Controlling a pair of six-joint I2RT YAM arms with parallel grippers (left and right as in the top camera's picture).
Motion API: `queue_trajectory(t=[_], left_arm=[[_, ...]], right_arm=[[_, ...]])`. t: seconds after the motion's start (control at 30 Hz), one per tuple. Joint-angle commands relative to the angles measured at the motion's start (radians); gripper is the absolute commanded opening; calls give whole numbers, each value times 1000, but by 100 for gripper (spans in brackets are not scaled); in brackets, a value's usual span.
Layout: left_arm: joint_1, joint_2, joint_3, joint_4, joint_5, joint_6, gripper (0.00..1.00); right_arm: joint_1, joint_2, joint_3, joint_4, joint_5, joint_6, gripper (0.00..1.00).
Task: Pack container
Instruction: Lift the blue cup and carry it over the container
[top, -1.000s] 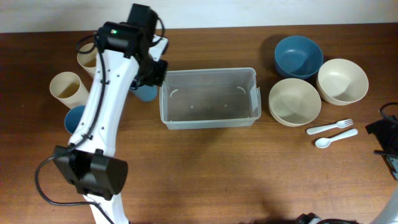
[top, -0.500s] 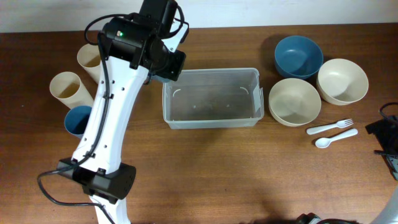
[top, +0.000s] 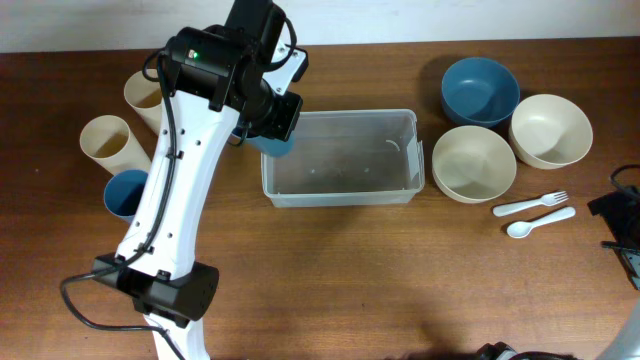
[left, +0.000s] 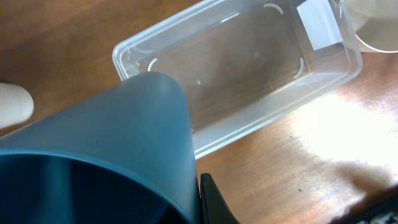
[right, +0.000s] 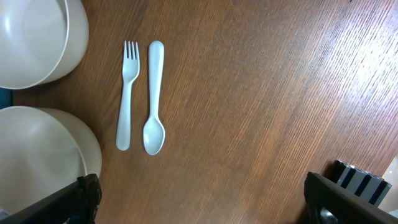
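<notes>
Nearest the robot, by the right edge of the table (top: 400, 285), the right gripper (right: 202, 193) hangs over bare wood with its fingers spread wide and nothing between them. Just beyond it a pale fork (right: 127, 93) and a spoon (right: 153, 99) lie side by side, parallel and not touching. On the other side the white left arm (top: 170, 200) reaches from its base across the table to the container (top: 340, 197), which sits mid-table with its long side running left to right. The left gripper (left: 200, 198) is closed on a blue cup (left: 112, 149). Only one dark finger (left: 211, 202) shows, pressed against the cup's outer wall near the rim; the other is hidden. This cup hangs over the container's left end. Just beside the container's right end sits a cream bowl (top: 474, 163), and farther back stand a second cream bowl (top: 551, 129) and a blue bowl (top: 480, 90). Left of the arm, going away, are a second blue cup (top: 123, 192), a cream cup (top: 110, 142) and a far cream cup (top: 140, 95).
</notes>
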Motion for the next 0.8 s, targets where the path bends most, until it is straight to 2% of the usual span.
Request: queue_trajectory(t=[0.0, 0.4, 0.77], left_arm=[[2, 5, -3, -5, 19, -30, 2], [-38, 66, -10, 47, 36, -29, 2], [-38, 145, -10, 34, 27, -41, 2]], right_arm=[[-6, 2, -3, 3, 12, 8, 99], [-6, 2, -3, 3, 12, 8, 99], [-6, 2, -3, 3, 12, 8, 99]])
